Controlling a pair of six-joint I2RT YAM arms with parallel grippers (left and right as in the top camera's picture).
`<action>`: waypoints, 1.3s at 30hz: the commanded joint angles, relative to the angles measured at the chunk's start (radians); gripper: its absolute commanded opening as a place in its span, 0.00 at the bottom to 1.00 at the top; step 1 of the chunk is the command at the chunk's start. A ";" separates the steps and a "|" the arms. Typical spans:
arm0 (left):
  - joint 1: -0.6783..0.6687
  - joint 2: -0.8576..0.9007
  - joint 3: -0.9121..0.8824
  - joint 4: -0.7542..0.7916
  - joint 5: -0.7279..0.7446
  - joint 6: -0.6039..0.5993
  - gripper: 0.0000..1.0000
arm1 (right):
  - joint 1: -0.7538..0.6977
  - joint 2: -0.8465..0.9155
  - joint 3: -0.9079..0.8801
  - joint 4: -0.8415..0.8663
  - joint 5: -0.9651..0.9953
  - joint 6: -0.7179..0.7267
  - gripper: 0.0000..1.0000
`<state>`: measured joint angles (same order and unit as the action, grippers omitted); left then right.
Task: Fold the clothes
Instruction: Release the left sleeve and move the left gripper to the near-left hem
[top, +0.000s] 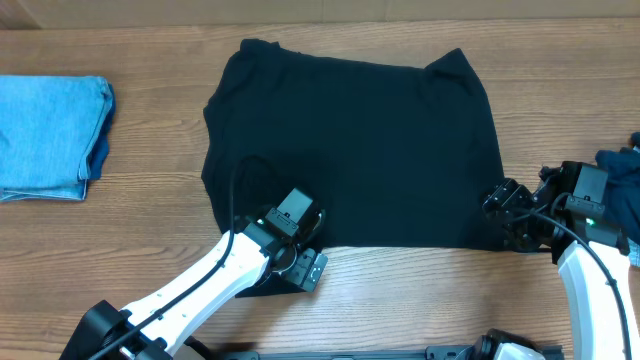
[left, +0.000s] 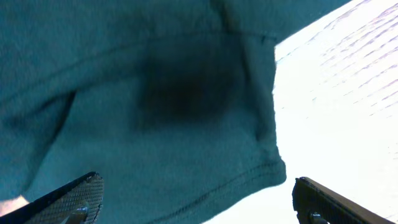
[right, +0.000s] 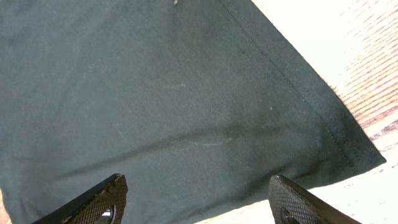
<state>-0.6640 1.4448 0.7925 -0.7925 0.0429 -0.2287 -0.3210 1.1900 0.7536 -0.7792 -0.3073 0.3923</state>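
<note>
The black T-shirt (top: 350, 150) is seen as soft matt cloth with a stitched hem. The tabletop (top: 150, 200) is shown as wood with a fine grain and little shine. The folded garment (top: 50, 135) is made of light blue denim. The left arm (top: 200, 290) is covered in smooth white plastic; the jaws of the right gripper (right: 198, 202) are black and cross-hatched.

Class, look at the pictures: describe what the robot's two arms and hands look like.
The left arm and right arm have smooth white links and black joints. A thin black cable runs along each, and a small green light glows near each wrist. The left hand and right hand are black, with two flat fingers bearing fine cross-hatched texture.
</note>
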 joint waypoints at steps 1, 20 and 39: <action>-0.010 -0.010 -0.005 0.012 -0.032 0.022 0.99 | -0.005 -0.010 0.014 -0.003 -0.002 -0.004 0.77; -0.114 0.001 0.009 -0.100 0.029 -0.126 1.00 | -0.005 -0.010 0.014 -0.022 -0.002 -0.004 0.77; -0.129 0.002 0.021 -0.203 -0.018 -0.521 0.93 | -0.005 -0.010 0.014 -0.034 -0.002 -0.004 0.77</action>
<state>-0.7860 1.4448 0.7937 -0.9813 0.0666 -0.6216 -0.3210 1.1900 0.7536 -0.8135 -0.3077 0.3920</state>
